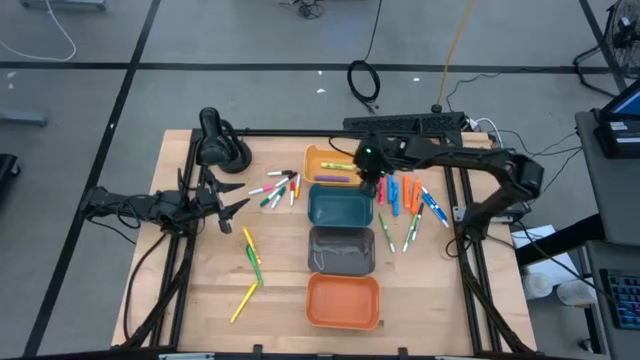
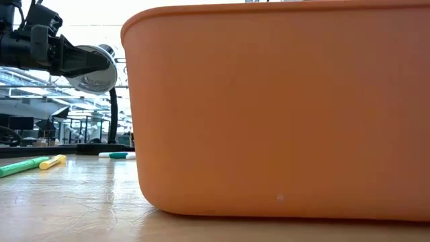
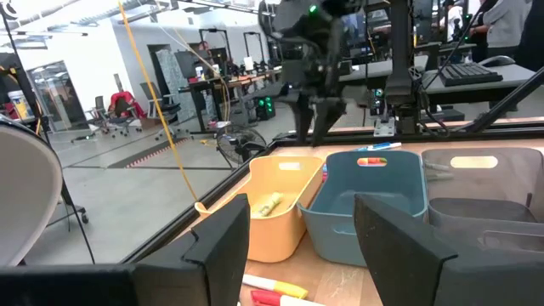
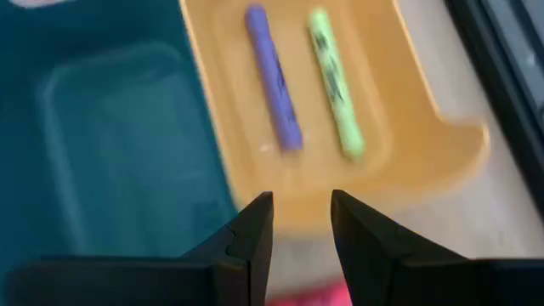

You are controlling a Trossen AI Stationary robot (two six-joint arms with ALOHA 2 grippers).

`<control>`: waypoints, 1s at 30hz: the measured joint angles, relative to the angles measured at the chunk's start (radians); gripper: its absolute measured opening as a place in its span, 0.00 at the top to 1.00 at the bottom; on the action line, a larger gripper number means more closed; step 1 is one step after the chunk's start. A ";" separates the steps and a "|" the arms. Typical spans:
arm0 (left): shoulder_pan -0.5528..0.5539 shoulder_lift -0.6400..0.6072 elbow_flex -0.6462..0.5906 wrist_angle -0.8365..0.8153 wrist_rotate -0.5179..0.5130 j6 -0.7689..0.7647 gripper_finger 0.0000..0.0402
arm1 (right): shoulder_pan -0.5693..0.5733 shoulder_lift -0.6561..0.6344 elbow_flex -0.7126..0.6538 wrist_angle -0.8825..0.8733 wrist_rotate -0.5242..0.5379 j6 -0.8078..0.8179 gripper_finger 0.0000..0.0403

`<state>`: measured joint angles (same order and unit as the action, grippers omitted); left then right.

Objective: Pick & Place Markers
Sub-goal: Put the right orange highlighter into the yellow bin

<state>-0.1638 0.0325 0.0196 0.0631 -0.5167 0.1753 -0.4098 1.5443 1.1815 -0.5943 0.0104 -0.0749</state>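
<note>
Markers lie in three places on the bench (image 1: 200, 300): a loose cluster (image 1: 278, 188) left of the bins, a second spread (image 1: 408, 200) of orange, blue and green ones right of the bins, and a few yellow and green ones (image 1: 250, 262) nearer the front left. Two are already inside the light orange bin (image 1: 318, 158): a purple marker (image 4: 274, 76) and a lime green marker (image 4: 335, 82).

Right tool (image 4: 301, 223) hovers above the near edge of the light orange bin, just beside the teal bin (image 4: 110, 127). Its two fingers stand a little apart with nothing between them. A blurred pink-red shape shows under the fingertips; what it is cannot be told.

Left tool (image 3: 302, 225) waits at the left side of the bench with its fingers wide apart and empty, facing the row of bins.

Likely risks: the right tool sits close over the boundary of two bins, so a descent from here could strike a rim and shove the bin, or a later drop could land in the wrong bin. Markers on the right lie close together, some touching, so a grasp there may catch two or roll a neighbour away.

Grey bin (image 1: 341, 250) and orange bin (image 1: 343, 300) complete the row; the orange one fills the low view. A black lamp-like stand (image 1: 215, 140) stands at the back left corner.
</note>
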 joint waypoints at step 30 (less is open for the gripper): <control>0.000 0.000 0.000 0.000 0.000 0.000 0.47 | -0.036 -0.426 -0.591 -0.138 0.279 0.799 0.66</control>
<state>-0.1639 0.0322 0.0196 0.0628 -0.5167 0.1753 -0.4461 1.1180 0.5910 -0.7324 0.2897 0.7245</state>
